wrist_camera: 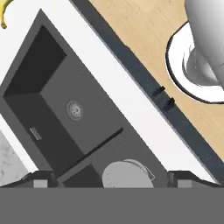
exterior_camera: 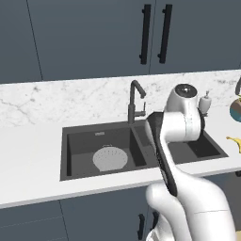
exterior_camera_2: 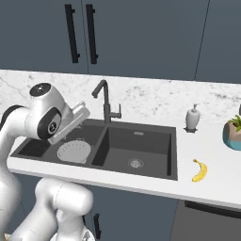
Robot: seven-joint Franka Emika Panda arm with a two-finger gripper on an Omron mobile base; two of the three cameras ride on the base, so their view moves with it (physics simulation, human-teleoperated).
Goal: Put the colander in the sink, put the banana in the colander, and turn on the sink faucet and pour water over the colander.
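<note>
- Round light-grey perforated metal colander (exterior_camera: 110, 158): sits in left basin of dark grey double-basin sink (exterior_camera_2: 175, 155).
- Small yellow curved banana (exterior_camera_2: 200, 170): on white counter (exterior_camera_2: 212, 181), right of sink.
- Two-finger gripper (wrist_camera: 109, 180): fingers spread wide, empty, above sink.

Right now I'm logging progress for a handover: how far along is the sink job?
Done: the colander sits in the sink's left basin. In hand: nothing; the gripper is open and empty above that basin. Left: the banana lies on the counter right of the sink, and no water shows at the sink faucet.
</note>
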